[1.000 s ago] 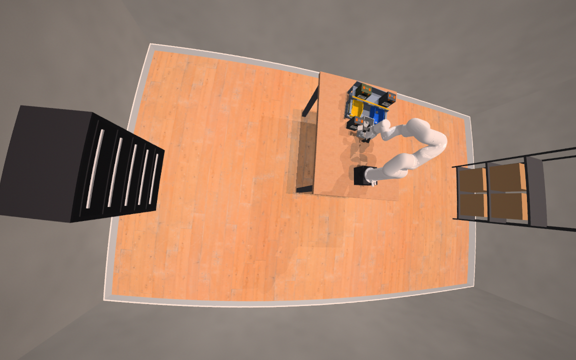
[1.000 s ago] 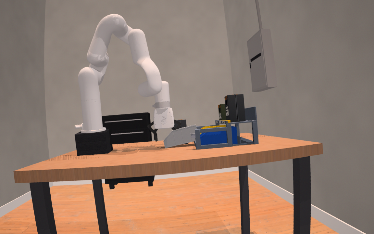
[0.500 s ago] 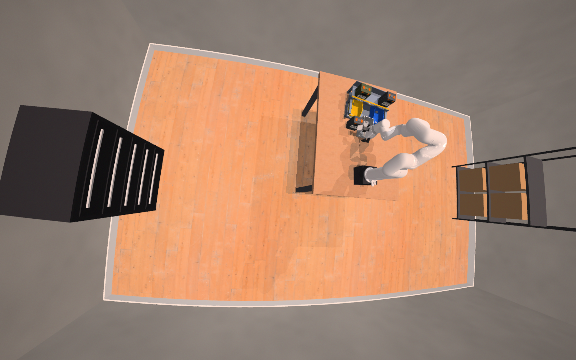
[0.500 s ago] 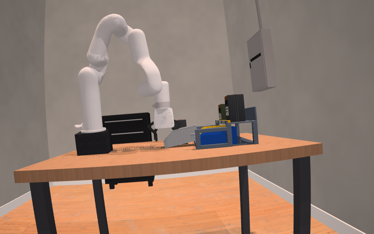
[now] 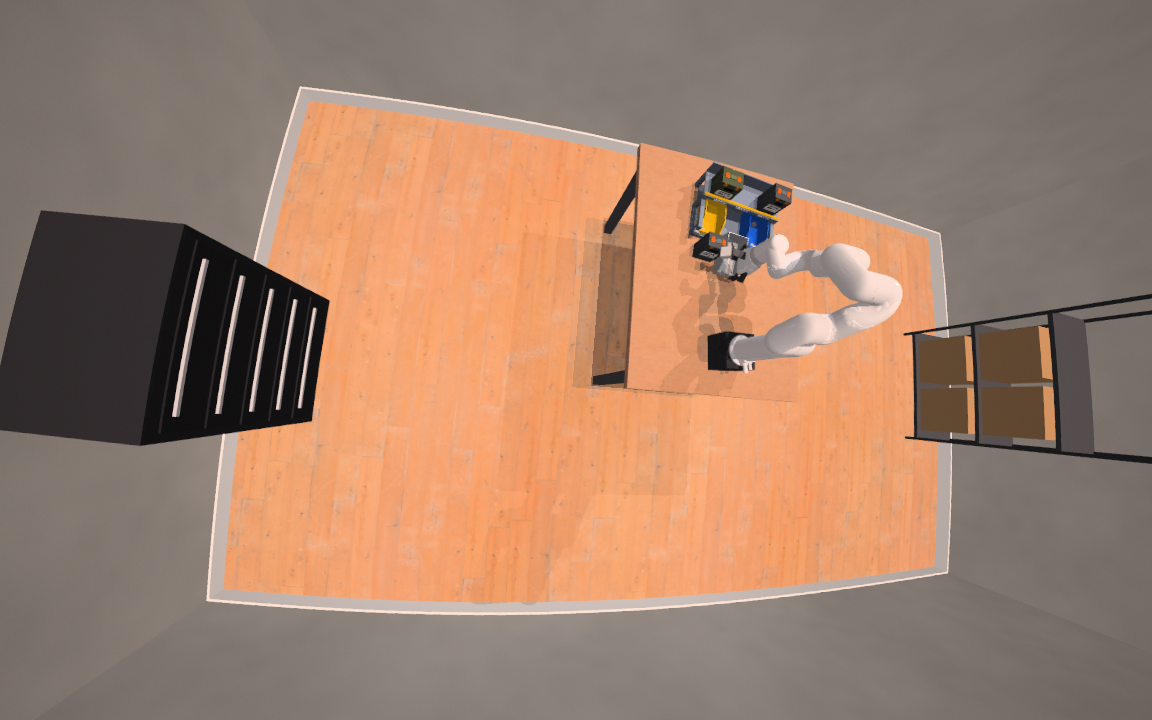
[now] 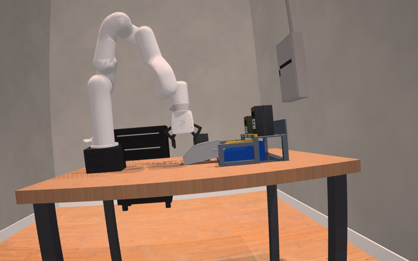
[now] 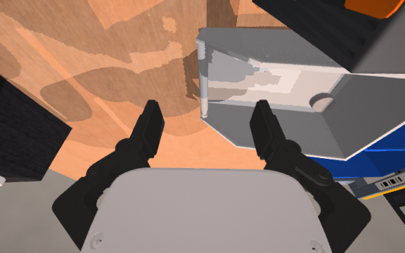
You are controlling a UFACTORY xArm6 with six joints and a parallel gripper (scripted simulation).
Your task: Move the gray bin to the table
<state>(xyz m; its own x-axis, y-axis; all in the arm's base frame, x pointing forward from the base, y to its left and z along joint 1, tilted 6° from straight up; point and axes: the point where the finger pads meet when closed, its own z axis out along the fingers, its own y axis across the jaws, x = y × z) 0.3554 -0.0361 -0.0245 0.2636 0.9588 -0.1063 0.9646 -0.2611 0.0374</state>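
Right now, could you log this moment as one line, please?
gripper: open, empty | gray bin: tilted, propped on shelf | not flat

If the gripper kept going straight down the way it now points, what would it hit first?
Probably the front rim of the tilted gray bin, under one finger of the open gripper; the other would reach the table top. Depth is uncertain.
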